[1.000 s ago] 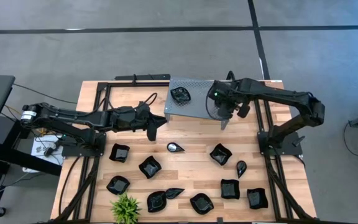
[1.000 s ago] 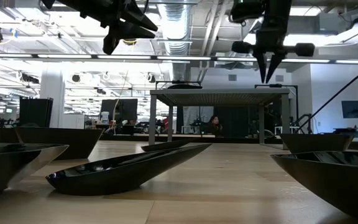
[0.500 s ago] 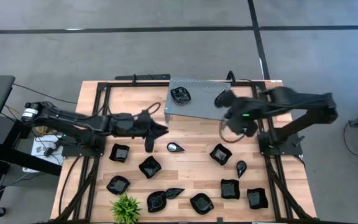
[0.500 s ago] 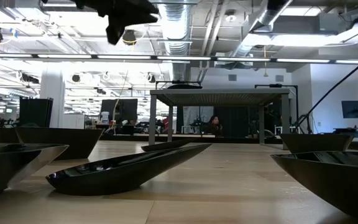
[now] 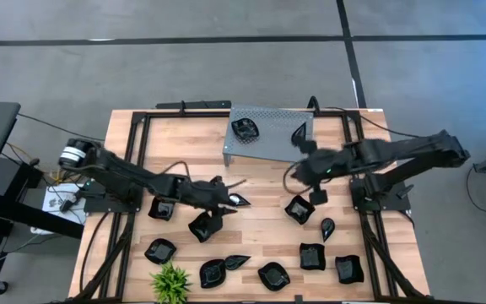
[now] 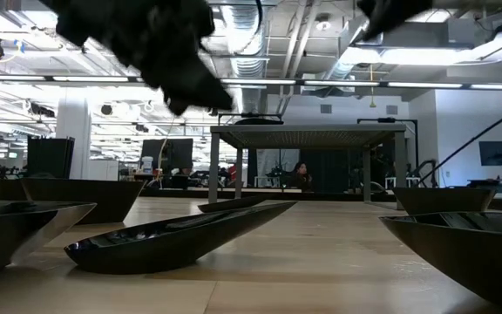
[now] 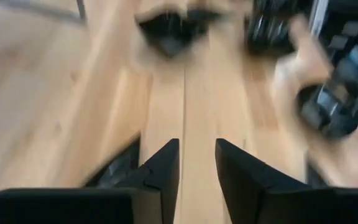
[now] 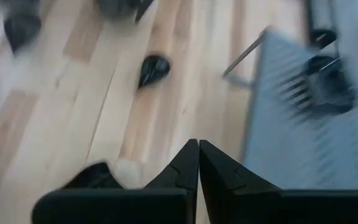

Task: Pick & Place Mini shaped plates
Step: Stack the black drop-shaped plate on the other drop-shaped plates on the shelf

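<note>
2 plates (image 5: 245, 128) on shelf (image 5: 270, 145), 11 on table (image 5: 260, 230)

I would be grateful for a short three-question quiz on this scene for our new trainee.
1. True or false: the right gripper has its fingers shut with nothing between them.
2. How many glossy black mini plates lie on the grey perforated metal shelf?
3. Where does the small green plant stand?
A. On the shelf
B. At the edge of the wooden table opposite the shelf
C. Between the two grippers

Key
1. True.
2. Two; the second is a teardrop plate.
3. B.
</note>
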Tool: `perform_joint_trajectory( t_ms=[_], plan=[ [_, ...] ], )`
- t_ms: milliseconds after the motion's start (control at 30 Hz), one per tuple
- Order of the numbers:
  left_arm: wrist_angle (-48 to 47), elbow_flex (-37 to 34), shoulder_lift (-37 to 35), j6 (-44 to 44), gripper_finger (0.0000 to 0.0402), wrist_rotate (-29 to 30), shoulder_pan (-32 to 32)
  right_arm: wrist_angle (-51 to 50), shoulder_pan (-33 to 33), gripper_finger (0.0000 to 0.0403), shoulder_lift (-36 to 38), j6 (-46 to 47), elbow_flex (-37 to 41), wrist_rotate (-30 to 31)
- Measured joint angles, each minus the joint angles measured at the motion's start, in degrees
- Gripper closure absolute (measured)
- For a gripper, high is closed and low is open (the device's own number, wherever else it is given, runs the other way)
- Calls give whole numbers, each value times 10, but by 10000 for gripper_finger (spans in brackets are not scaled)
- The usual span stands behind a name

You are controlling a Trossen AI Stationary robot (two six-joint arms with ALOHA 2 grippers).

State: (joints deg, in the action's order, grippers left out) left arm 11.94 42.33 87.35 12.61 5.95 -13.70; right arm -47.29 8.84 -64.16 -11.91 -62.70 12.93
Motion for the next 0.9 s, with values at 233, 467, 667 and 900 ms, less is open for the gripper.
perform_joint_trajectory(
  t_ms=[233,467,667,900],
  plan=[
    [0,0,76,-16,268,24,2,112,22,401,-73,49,64,-35],
    [-1,0,117,-48,277,60,2,125,16,373,-161,25,34,-39],
    [-4,0,146,-52,292,99,3,100,14,322,-199,24,2,-38],
    [-4,0,147,-64,330,120,5,94,12,270,-204,24,-3,-24]
  ],
)
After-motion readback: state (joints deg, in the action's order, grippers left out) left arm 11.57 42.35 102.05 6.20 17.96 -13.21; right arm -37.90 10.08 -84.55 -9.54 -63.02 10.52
